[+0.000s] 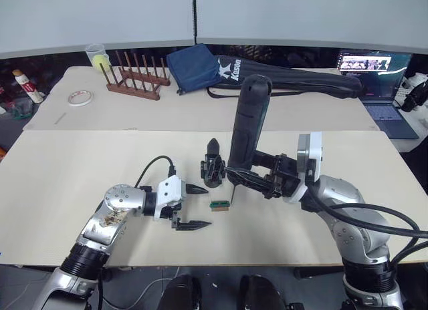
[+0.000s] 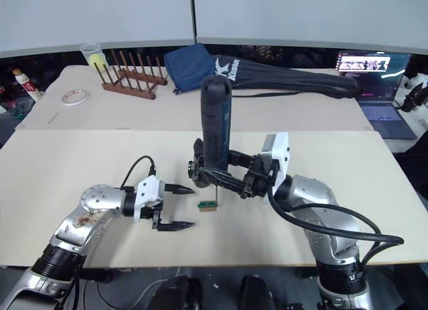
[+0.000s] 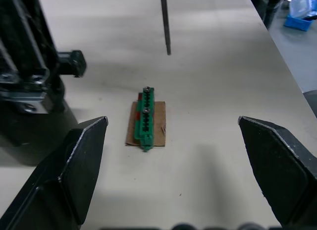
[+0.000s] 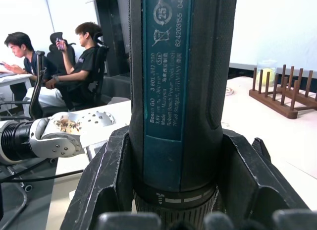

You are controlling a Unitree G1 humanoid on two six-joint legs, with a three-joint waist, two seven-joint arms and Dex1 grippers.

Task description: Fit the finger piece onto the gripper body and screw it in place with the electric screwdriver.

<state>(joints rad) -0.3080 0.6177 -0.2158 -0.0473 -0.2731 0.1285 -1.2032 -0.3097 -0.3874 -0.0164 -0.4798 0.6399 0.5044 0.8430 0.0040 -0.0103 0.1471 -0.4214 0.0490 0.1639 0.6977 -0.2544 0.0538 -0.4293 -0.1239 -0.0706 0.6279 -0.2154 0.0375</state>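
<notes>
Near the middle of the front table [image 1: 60, 190] stands the gripper body [image 1: 212, 170], upright, its pointed black finger aimed up and away from the robot. I cannot pick out a separate finger piece; whether the point on top is that piece already seated is too small to tell. Just beside the body, on the robot's right, the electric screwdriver [image 1: 249, 126] is held nearly vertical, handle up, its thin silver bit hanging down close to the tabletop just to the right of a small green-and-brown block [image 1: 219, 204]. The right gripper [image 1: 257, 178] is clamped around the lower handle, fingers pressed on both sides, as the right wrist view shows plainly.

The coming move turns on this: the bit points straight down at bare table, while the body sits a little to the robot's left of it, so the tool must shift that way, and probably tilt, to meet a screw hole.

The left gripper [image 1: 190, 206] lies near the body on the robot's left and nearer side, fingers spread wide and empty, facing the block. By my reckoning it is the arm better placed to steady the body.
</notes>
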